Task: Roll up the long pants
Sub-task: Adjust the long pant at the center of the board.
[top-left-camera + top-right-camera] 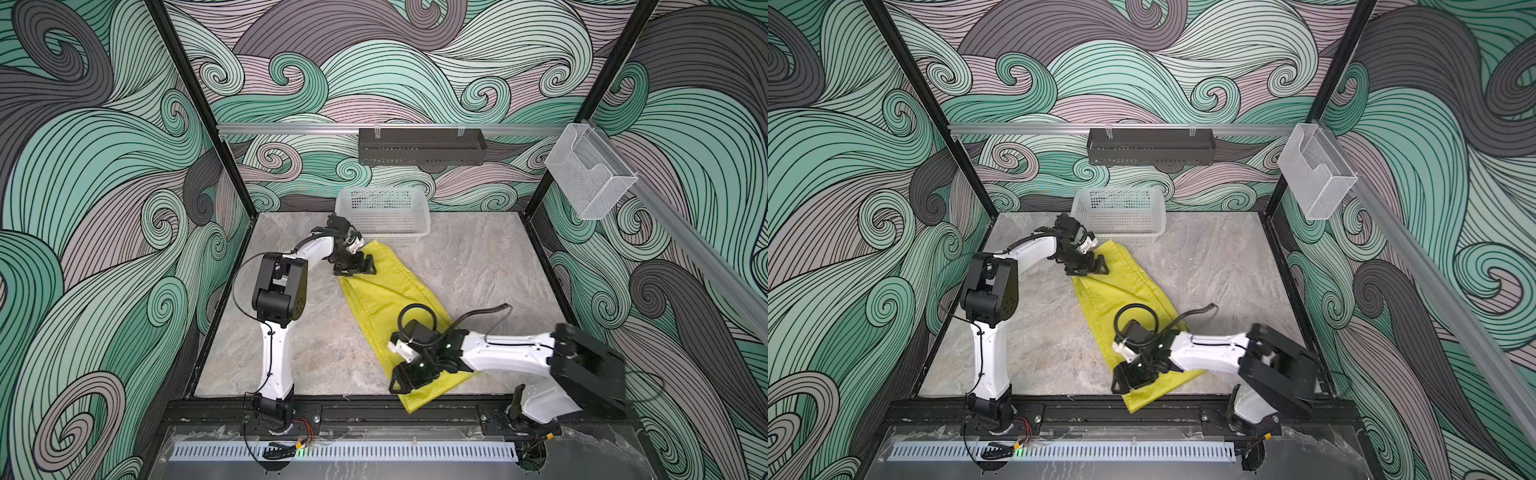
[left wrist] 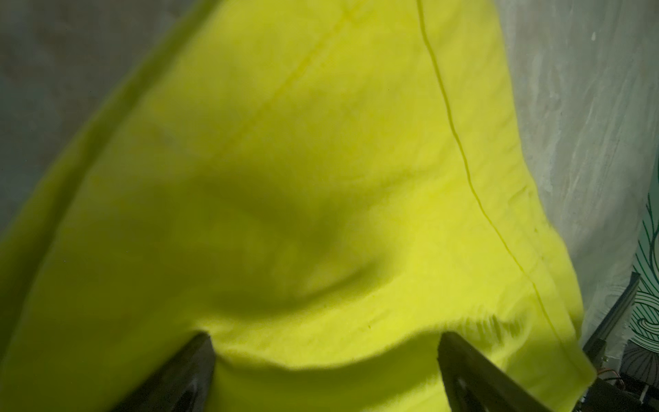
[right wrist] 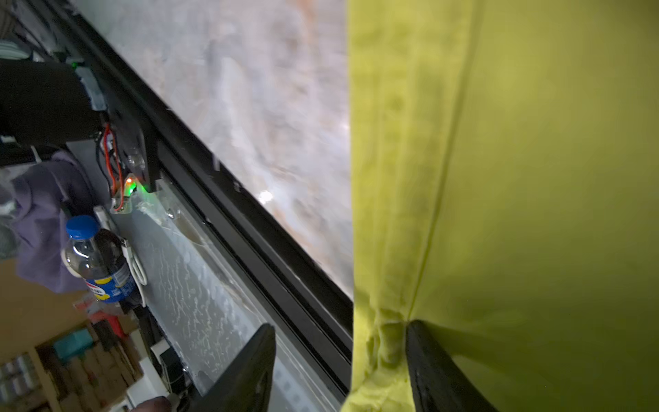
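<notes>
None of the rolling is done: the bright yellow-green thin fabric long pants (image 1: 386,299) lie flat, stretching away from the white perforated plastic basket (image 1: 386,232). The left gripper (image 1: 357,270), beside the basket, gapes wide and empty. The right gripper (image 1: 409,380), at the far end, straddles the hem half-spread, unclamped. The blue-capped clear bottle (image 3: 96,260) has an unreadable label.

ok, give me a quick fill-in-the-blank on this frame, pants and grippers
1. The left gripper is at the end of the long pants nearest the white ___.
2. The right gripper is at their opposite end, by the ___ edge of the table.
3. Both grippers' jaws stand ___.
Missing: basket; front; open.
</notes>
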Available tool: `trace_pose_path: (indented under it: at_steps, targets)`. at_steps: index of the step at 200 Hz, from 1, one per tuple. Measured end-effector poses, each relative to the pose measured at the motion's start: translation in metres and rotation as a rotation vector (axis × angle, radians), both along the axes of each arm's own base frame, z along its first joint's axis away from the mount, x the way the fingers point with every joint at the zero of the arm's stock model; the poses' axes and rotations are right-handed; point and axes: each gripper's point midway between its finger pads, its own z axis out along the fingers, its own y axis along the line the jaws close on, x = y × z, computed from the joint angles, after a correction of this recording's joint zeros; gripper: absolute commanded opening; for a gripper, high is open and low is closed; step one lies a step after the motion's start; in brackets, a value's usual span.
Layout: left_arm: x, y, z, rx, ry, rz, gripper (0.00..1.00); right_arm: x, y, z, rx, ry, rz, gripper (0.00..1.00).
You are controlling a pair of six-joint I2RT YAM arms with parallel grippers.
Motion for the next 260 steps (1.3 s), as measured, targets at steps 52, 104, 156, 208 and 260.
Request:
trace_pose_path:
  at_steps: [52,104,156,208,260]
  targets:
    - [0.001,-0.004,0.001,-0.015,-0.038,-0.082,0.99,0.005,-0.002,0.113,0.241,-0.339,0.137,0.74]
    - [0.004,-0.007,0.001,-0.038,-0.049,-0.092,0.99,0.063,-0.064,0.101,0.108,-0.544,-0.009,0.71]
    - [0.014,-0.015,0.001,-0.079,-0.064,-0.113,0.98,0.031,-0.105,-0.004,-0.164,-0.324,0.016,0.68]
    - [0.022,-0.036,0.003,-0.124,-0.049,-0.187,0.99,0.018,-0.079,-0.01,-0.107,-0.278,0.031,0.68]
    - [0.021,-0.057,0.003,-0.127,-0.074,-0.242,0.98,0.007,-0.037,-0.008,-0.055,-0.231,0.089,0.67]
